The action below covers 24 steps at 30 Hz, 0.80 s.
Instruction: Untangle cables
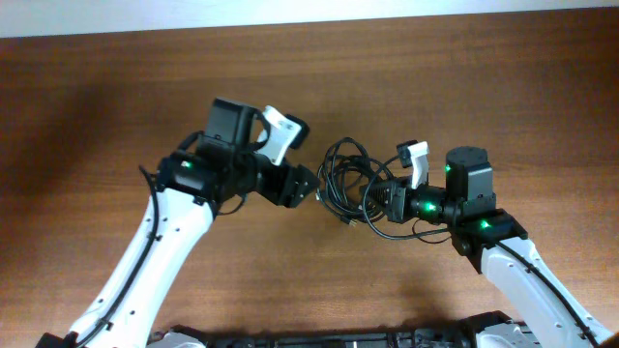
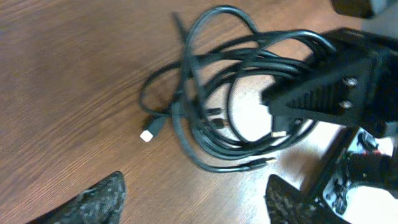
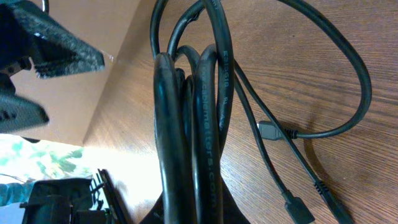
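The cables (image 1: pixel 345 172) lie in one knot in the middle of the table (image 1: pixel 97 97). Our right gripper (image 1: pixel 385 201), at their 3 o'clock, clenches the bunch. Our left gripper (image 2: pixel 193 199) hangs released at 9 o'clock. Next, we think, it must pinch one loop and pull.

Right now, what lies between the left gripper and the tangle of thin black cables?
Only bare brown wooden tabletop, seen in the left wrist view between the open left gripper and the tangle of thin black cables.
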Each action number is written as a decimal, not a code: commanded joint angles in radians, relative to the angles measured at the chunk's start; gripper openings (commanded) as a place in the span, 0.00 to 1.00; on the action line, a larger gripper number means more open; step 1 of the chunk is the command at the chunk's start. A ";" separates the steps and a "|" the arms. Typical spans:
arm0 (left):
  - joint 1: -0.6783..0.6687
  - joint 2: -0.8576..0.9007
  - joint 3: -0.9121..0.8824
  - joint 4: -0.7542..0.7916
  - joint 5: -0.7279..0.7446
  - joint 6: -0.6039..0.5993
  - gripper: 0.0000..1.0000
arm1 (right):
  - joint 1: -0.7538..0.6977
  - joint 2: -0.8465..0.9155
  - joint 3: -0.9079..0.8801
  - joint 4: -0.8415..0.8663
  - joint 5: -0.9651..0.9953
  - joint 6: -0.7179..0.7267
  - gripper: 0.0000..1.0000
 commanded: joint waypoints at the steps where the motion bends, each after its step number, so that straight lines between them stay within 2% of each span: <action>1: -0.069 -0.012 0.008 0.008 -0.100 -0.109 0.63 | -0.002 -0.006 0.005 0.007 0.000 -0.017 0.04; 4: -0.138 -0.011 0.008 -0.014 -0.286 -0.304 0.61 | -0.002 -0.006 0.005 -0.001 0.000 -0.017 0.04; 6: -0.167 -0.008 0.008 -0.028 -0.351 -0.372 0.61 | -0.002 -0.006 0.005 -0.011 -0.003 -0.017 0.04; 12: -0.216 0.041 -0.025 -0.010 -0.362 -0.389 0.62 | -0.002 -0.006 0.005 -0.015 -0.055 -0.017 0.04; 14: -0.223 0.095 -0.039 0.013 -0.399 -0.444 0.62 | -0.002 -0.006 0.005 -0.015 -0.089 -0.017 0.04; 16: -0.223 0.138 -0.039 0.042 -0.402 -0.451 0.59 | -0.002 -0.006 0.005 -0.015 -0.113 -0.017 0.04; 17: -0.223 0.158 -0.039 0.051 -0.403 -0.451 0.53 | -0.002 -0.006 0.005 -0.015 -0.124 -0.017 0.04; 18: -0.222 0.186 -0.039 0.056 -0.410 -0.450 0.43 | -0.003 -0.006 0.005 -0.016 -0.133 -0.017 0.04; 21: -0.222 0.235 -0.039 0.037 -0.473 -0.450 0.06 | -0.018 -0.006 0.005 -0.016 -0.154 -0.017 0.04; 22: -0.222 0.243 -0.039 0.023 -0.512 -0.450 0.00 | -0.033 -0.006 0.005 -0.016 -0.172 -0.018 0.04; 24: -0.221 0.245 -0.039 -0.008 -0.647 -0.450 0.00 | -0.099 -0.006 0.005 -0.016 -0.253 -0.017 0.04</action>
